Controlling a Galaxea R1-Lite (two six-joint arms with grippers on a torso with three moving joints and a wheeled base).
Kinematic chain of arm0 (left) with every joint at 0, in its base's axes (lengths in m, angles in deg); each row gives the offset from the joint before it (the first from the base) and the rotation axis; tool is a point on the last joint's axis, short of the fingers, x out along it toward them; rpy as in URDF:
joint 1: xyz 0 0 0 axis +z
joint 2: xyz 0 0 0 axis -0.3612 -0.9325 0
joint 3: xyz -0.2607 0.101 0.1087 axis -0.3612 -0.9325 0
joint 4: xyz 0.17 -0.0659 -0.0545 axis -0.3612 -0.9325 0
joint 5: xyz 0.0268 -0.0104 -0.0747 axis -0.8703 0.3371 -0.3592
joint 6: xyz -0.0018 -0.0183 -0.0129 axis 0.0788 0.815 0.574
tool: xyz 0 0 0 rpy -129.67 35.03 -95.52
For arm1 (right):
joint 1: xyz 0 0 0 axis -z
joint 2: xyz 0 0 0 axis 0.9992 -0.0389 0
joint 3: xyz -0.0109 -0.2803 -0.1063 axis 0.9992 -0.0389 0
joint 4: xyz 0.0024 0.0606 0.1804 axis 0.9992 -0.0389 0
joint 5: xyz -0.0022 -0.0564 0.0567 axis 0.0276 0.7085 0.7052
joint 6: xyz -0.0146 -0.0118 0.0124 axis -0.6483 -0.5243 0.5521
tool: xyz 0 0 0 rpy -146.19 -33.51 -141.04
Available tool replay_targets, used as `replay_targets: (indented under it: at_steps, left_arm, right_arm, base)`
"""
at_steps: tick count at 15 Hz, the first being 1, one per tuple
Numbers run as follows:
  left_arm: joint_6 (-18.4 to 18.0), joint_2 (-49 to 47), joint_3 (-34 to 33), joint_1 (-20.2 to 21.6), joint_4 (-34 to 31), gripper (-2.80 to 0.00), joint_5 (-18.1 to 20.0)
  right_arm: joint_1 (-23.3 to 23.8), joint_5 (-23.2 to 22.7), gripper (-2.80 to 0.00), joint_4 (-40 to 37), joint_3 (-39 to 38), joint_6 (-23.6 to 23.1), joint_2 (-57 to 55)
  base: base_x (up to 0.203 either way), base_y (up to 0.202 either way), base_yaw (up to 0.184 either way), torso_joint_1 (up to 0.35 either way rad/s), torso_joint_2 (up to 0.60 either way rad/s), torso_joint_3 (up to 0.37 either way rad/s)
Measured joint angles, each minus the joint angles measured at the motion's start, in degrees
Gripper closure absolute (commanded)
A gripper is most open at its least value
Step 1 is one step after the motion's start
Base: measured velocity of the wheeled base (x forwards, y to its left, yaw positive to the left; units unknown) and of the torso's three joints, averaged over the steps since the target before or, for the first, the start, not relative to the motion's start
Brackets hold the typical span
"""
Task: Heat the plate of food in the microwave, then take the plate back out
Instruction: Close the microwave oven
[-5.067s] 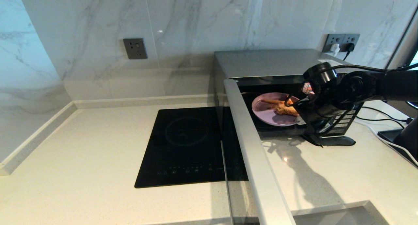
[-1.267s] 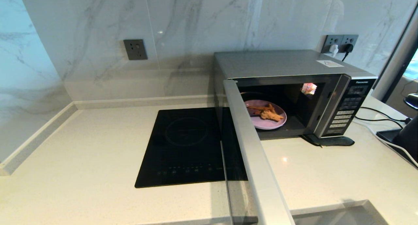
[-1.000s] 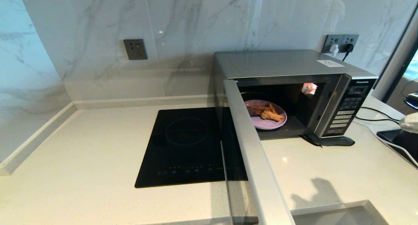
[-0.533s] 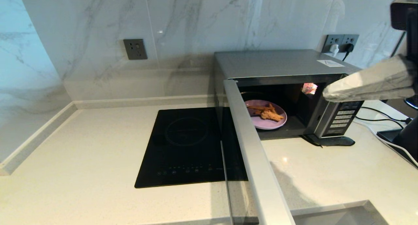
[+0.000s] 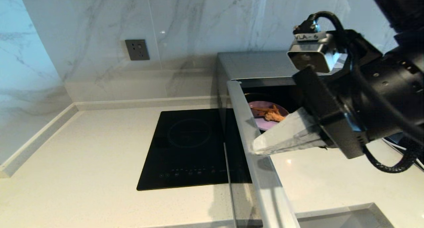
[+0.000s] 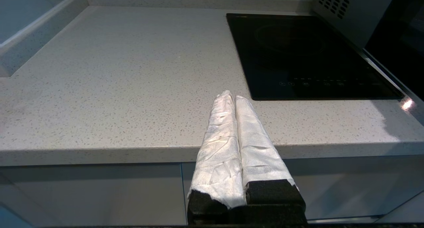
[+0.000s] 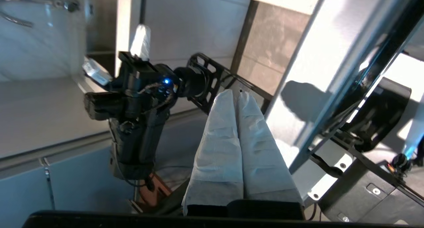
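The silver-grey microwave (image 5: 258,64) stands at the back right with its door (image 5: 251,135) swung wide open towards me. Inside lies the lilac plate of food (image 5: 265,117), fries and a brown fried piece on it, with nothing touching it. My right gripper (image 5: 256,149) is shut and empty. Its white-wrapped fingers (image 7: 236,94) point left, with the tips at the inner side of the door's top edge. The right arm hides the button panel. My left gripper (image 6: 231,96) is shut and empty, low in front of the counter's front edge, out of the head view.
A flat black cooktop (image 5: 188,148) is set into the pale counter left of the door. A grey wall socket (image 5: 136,49) sits on the marble wall. A recessed ledge (image 5: 347,214) lies at the counter's front right. The parked left arm (image 7: 139,99) shows in the right wrist view.
The right gripper let go of the plate inside the microwave and pulled out to the right. It has now swung back left across the opening to the door's edge.
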Motion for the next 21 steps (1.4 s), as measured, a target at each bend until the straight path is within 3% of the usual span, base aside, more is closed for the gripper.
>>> replay_targets:
  at_steps: [6, 8, 11, 15, 21]
  left_arm:
    - [0.03, 0.00, 0.00, 0.00, 0.01, 0.00, 0.02]
    - [0.02, 0.00, 0.00, 0.00, 0.01, 0.00, 0.02]
    - [0.02, 0.00, 0.00, 0.00, -0.01, 0.00, 0.02]
    - [0.02, 0.00, 0.00, 0.00, -0.01, 0.00, 0.02]
    - [0.02, 0.00, 0.00, 0.00, 0.01, 0.00, 0.02]
  right_arm:
    - [-2.17, 0.61, 0.00, -2.35, 0.10, 0.00, -4.05]
    - [-2.23, 4.30, 0.00, -2.80, -0.01, 0.10, -4.33]
    - [-1.00, 13.35, 0.00, -4.04, -1.10, 1.22, -3.57]
    - [5.71, 14.73, 0.00, -3.75, -6.29, 1.33, -0.36]
    - [22.46, 14.24, 0.00, -1.81, -14.50, -2.34, 5.23]
  base:
    - [0.000, 0.000, 0.000, 0.000, 0.00, 0.000]
    - [0.000, 0.000, 0.000, 0.000, 0.00, 0.000]
    - [0.000, 0.000, 0.000, 0.000, 0.00, 0.000]
    - [0.000, 0.000, 0.000, 0.000, 0.00, 0.000]
    - [0.000, 0.000, 0.000, 0.000, 0.00, 0.000]
